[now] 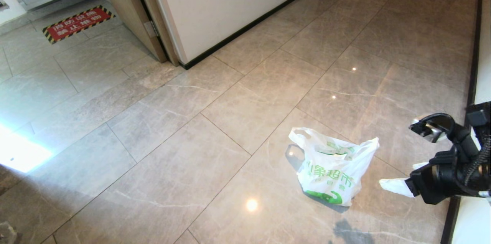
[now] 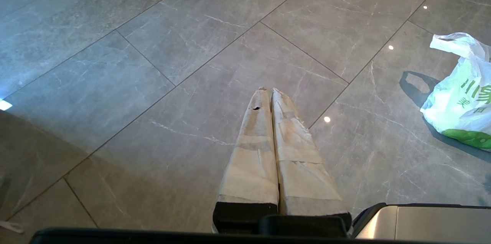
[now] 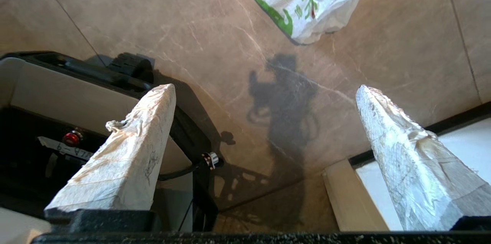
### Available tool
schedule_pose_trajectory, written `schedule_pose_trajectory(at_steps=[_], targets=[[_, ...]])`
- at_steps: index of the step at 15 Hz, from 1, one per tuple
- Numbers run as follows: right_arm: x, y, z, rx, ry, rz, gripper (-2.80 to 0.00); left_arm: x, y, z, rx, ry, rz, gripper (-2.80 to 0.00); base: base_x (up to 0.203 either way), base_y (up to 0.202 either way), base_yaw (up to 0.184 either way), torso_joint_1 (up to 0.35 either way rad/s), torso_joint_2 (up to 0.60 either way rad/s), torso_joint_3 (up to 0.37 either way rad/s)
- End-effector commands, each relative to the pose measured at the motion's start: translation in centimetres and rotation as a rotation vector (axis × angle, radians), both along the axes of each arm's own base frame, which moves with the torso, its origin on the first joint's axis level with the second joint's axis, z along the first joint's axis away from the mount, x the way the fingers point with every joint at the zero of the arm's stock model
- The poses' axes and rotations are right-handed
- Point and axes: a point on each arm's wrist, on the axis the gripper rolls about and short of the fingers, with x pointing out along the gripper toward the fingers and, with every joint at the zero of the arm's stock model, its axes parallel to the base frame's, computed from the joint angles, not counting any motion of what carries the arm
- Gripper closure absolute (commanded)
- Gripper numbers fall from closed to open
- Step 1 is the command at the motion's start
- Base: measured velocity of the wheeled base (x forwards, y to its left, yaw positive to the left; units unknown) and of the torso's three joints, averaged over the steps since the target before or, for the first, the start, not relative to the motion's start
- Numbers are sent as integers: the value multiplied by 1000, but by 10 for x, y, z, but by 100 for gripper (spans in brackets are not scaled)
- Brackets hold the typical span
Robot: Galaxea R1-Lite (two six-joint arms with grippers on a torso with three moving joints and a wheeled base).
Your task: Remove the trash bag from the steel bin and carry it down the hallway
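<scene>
1. The trash bag (image 1: 333, 169) is sitting on the tiled floor (image 1: 215, 121) of the hallway, out in the open and slumping a little, with its green printing facing the head camera. No steel bin is showing in any view.
2. It is looking thin, soft and crinkly, so it is likely yielding and sliding under any squeeze on its body; by its sagging shape it is probably holding only a light load.
3. Its two loop handles are standing up at the top, one (image 1: 303, 136) drooping to the left and the other (image 1: 368, 146) rising to the right; these loops are looking like the best places to take hold, since the film is bunching there.
4. The right tool (image 1: 402, 182) is hovering just right of the bag, clear of it, with its wrapped fingers (image 3: 126, 152) standing wide apart and holding nothing.
5. The left tool (image 2: 270, 92) is pointing at bare floor well left of the bag, its fingers pressed together and empty.
6. A white wall with a dark skirting (image 1: 245, 29) is running behind.
</scene>
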Motion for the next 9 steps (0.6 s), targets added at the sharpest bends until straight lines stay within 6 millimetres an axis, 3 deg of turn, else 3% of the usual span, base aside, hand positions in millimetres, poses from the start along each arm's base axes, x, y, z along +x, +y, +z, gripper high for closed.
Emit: schedule_pose_trajectory(at_steps=[1, 6, 9], targets=[[-29, -5, 20, 21, -117, 4, -280, 0, 0, 0, 0, 0, 0, 0, 0, 0, 0, 0, 0, 0], [-94, -3, 24, 74, -233, 157, -280, 0, 0, 0, 0, 0, 0, 0, 0, 0, 0, 0, 0, 0], [-119, -7, 17, 72, -230, 205, -280, 0, 0, 0, 0, 0, 0, 0, 0, 0, 0, 0, 0, 0]])
